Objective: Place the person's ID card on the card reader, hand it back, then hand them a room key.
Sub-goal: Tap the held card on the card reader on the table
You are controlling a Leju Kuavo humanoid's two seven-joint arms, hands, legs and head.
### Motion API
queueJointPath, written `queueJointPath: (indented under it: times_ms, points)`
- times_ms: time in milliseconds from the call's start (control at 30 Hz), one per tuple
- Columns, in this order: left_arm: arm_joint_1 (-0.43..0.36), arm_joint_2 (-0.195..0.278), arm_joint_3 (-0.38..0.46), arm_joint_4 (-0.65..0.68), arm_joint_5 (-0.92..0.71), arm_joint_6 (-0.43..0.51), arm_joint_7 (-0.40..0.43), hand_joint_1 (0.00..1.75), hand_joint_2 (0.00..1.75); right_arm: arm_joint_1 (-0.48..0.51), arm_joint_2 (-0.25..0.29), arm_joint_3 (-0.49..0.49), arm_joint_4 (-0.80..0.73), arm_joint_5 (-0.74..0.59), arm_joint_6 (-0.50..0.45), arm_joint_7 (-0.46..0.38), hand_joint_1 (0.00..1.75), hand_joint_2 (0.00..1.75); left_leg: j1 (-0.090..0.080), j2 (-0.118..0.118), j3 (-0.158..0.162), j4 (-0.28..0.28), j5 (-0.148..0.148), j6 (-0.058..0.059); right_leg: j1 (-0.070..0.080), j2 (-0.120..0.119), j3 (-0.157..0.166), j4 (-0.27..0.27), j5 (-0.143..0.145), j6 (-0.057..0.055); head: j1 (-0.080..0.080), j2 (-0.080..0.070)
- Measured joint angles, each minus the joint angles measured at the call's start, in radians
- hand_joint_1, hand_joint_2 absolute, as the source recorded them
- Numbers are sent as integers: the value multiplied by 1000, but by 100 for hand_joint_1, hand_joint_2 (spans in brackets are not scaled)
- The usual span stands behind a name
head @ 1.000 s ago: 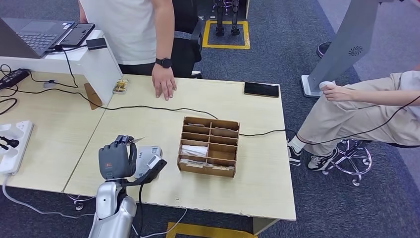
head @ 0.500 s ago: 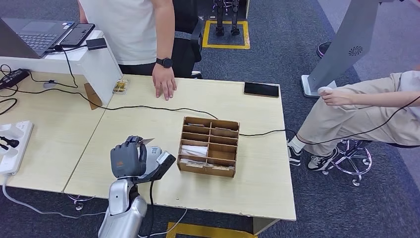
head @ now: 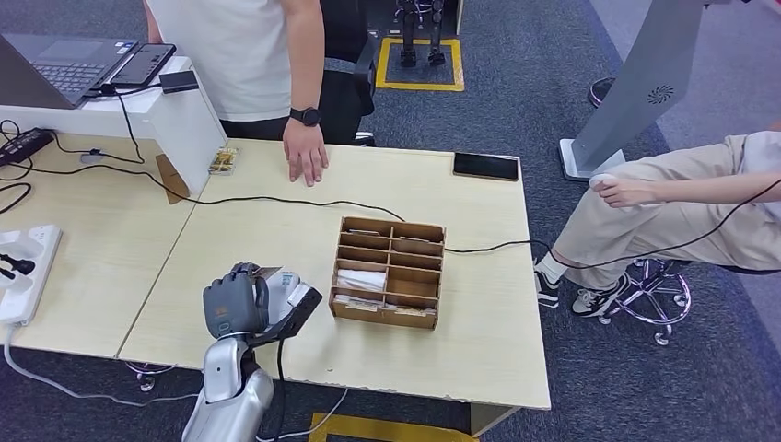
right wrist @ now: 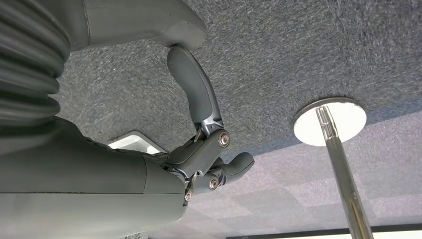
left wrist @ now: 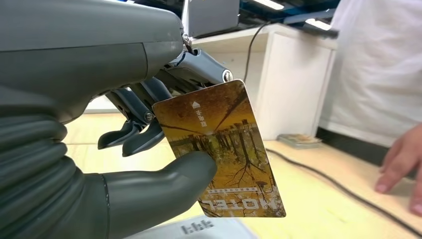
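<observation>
A pale wooden table (head: 230, 230) is set on a grey-blue carpet (head: 553, 64), and a second table (head: 83, 230) is pushed up against its left side. At the near edge of the table the robot's left hand (head: 235, 304) is seen above a small white card reader (head: 281, 287). A card (left wrist: 221, 149) is pinched between the thick thumb (left wrist: 169, 186) and the darker fingers (left wrist: 144, 129) of that hand. Brown trees are printed on the card, with the word HOTEL along one short edge. In the head view the card is too small to make out well, so whether it touches the reader cannot be told. The right hand (right wrist: 199, 164) is hung over the carpet with its fingers curled in, and nothing is held in it. Just right of the reader a brown wooden box (head: 389, 272) with many small slots is placed, and white cards or papers (head: 361, 279) are kept in one slot. A black cable (head: 276, 200) is laid across the table behind the box. At the far edge a person's hand (head: 306, 152) is rested flat on the table, with a small pack (head: 223, 160) near it and a black phone (head: 486, 166) well to its right. Another person (head: 681, 207) is seated on a stool beside the table.
</observation>
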Motion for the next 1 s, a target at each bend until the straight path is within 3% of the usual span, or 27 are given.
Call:
queueJointPath:
  times_ms: [300,1000]
  points:
    - [-10,34,-31,52,1,1,75,175,175,0,0,0,0,1,0,7,0,175,0,0,0,0,0,0,0,0,0,0,0,0,0,0]
    - [-13,54,-56,83,3,3,78,175,175,0,0,0,0,7,0,14,0,175,0,0,1,0,0,0,0,0,1,0,0,0,0,0]
